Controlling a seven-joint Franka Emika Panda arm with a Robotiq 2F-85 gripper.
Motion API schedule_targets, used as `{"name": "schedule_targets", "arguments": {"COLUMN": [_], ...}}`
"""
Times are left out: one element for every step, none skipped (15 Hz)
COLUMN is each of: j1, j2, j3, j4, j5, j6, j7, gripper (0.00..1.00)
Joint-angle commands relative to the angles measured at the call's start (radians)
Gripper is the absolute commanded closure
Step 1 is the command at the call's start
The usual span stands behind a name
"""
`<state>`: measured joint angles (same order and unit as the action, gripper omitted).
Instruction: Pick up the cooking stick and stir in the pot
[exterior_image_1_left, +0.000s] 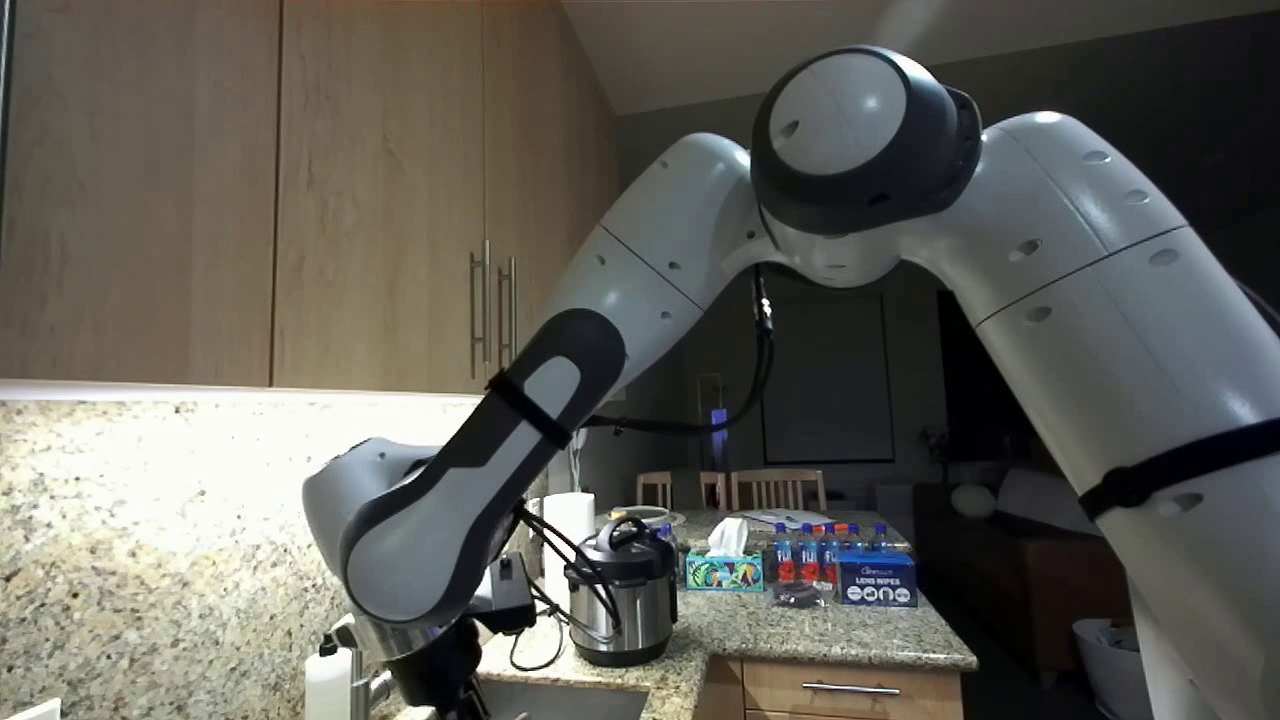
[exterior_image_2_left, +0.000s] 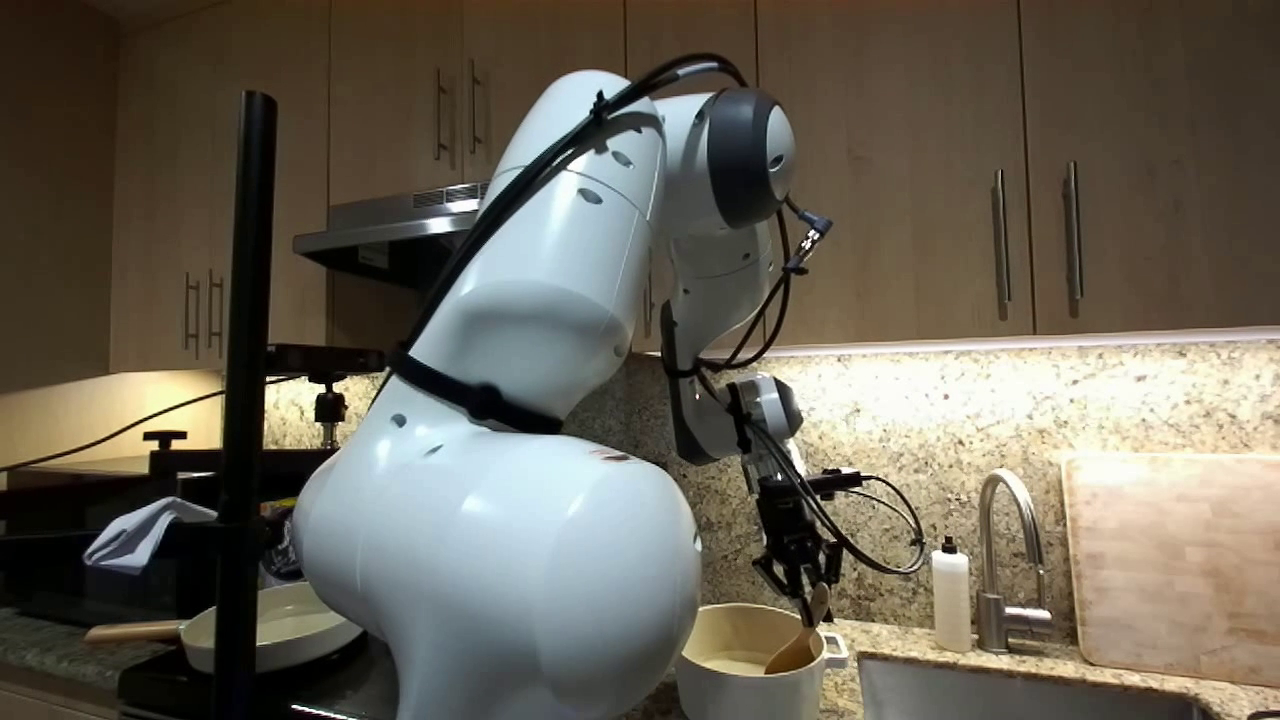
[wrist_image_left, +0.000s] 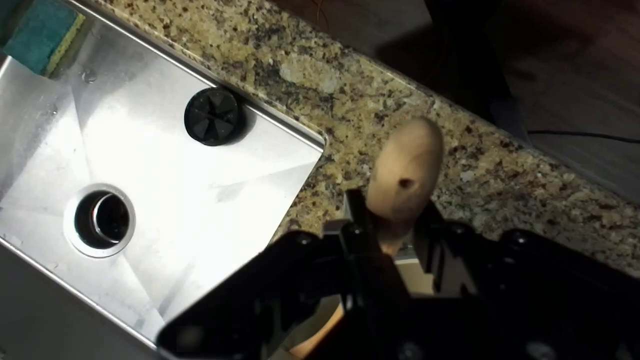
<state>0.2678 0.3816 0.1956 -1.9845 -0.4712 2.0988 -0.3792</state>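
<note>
1 tool (wrist_image_left: 392, 217) grips the stick (wrist_image_left: 407, 162); a box (exterior_image_1_left: 877, 578) reads "LENS WIPES".

Blue box (exterior_image_1_left: 878, 580), in an exterior view: "LENS WIPES" in white capitals; lettering above it, not legible. Bottles (exterior_image_1_left: 808, 556): "FIJI" on the fronts.

This is looking like a home kitchen: wooden wall cabinets (exterior_image_2_left: 890, 170) are hanging above a speckled granite backsplash (exterior_image_1_left: 150, 540), a gooseneck faucet (exterior_image_2_left: 989, 570) is arching beside a steel sink (wrist_image_left: 210, 210), and a range hood (exterior_image_2_left: 390, 225) is jutting out. Slat-backed chairs (exterior_image_1_left: 775, 476) are standing beyond the counter (exterior_image_1_left: 830, 630).
</note>
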Motion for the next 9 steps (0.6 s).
{"name": "schedule_targets", "arguments": {"j1": [0.008, 0.012, 0.016, 0.021, 0.022, 0.026, 0.029, 0.031, 0.033], "j2": [0.015, 0.02, 0.023, 0.027, 0.03, 0.03, 0.03, 0.029, 0.026], "j3": [0.019, 0.025, 0.032, 0.038, 0.047, 0.055, 0.061, 0.07, 0.077], "j4": [0.03, 0.038, 0.043, 0.048, 0.05, 0.048, 0.045, 0.037, 0.027], "j5": [0.007, 0.007, 0.008, 0.007, 0.011, 0.012, 0.012, 0.013, 0.014], "j6": [0.018, 0.02, 0.024, 0.024, 0.027, 0.028, 0.03, 0.032, 0.034], "j7": [0.011, 0.002, -0.007, -0.013, -0.025, -0.035, -0.043, -0.052, -0.061], "gripper": [0.91, 0.91, 0.91, 0.91, 0.91, 0.91, 0.91, 0.91, 0.91]}}
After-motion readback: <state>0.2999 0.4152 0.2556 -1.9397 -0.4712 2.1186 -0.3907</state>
